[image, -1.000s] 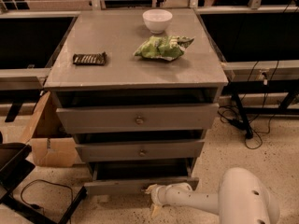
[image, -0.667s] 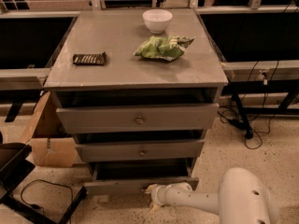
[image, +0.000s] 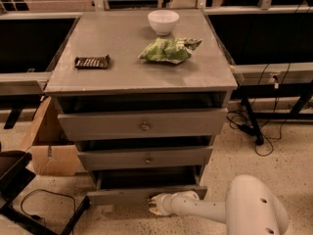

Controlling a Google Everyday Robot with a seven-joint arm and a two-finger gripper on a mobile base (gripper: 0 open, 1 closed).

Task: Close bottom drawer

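The bottom drawer [image: 127,195] is the slim grey panel at the foot of the grey cabinet. It stands pulled out a little, with a dark gap above its front. My gripper [image: 153,205] is at the end of the white arm [image: 205,208], low at the drawer's front panel, at about its middle. It touches or nearly touches the panel. The drawer's knob is hidden behind the gripper. The middle drawer [image: 145,158] and the top drawer [image: 143,125] also stand slightly out.
On the cabinet top [image: 122,77] lie a white bowl [image: 163,21], a green chip bag [image: 167,50] and a dark snack bar [image: 92,61]. A cardboard box [image: 50,151] stands at the left. Cables [image: 254,131] lie at the right, a black frame [image: 19,190] at lower left.
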